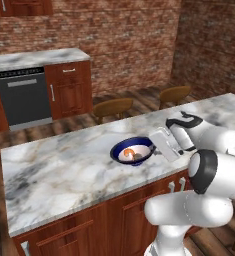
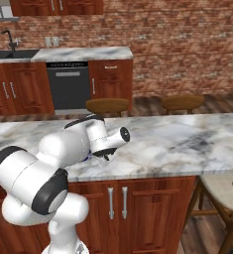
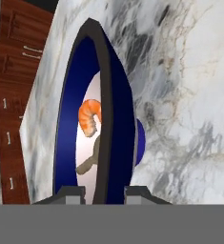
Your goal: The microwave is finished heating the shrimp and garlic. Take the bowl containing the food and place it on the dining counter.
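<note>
**Helper:** Where is the bowl right now?

**Me:** The bowl (image 1: 132,150) is over the dining counter (image 1: 64,175), near the edge on my side. In the left base view it looks like it sits on the marble, or just above it. I can't tell if the foot is touching yet.

**Helper:** And the pincer?

**Me:** My gripper (image 3: 102,193) is pinched tight on the bowl's rim. In the hand view one finger tip is inside the rim and one is outside. The bowl runs straight away from the gripper, so I see it edge-on.

**Helper:** Is the food still in?

**Me:** Yes. The shrimp (image 3: 90,116) is on the white inside, and the garlic (image 3: 88,163) is just below it, closer to my fingers.

**Helper:** Which way does the bowl lie from the hand?

**Me:** In the left base view the hand comes in from the right, and the bowl sticks out to the left of it. I think the next move is to keep hold of the rim and shift the bowl a little farther back, levelling it.
</note>
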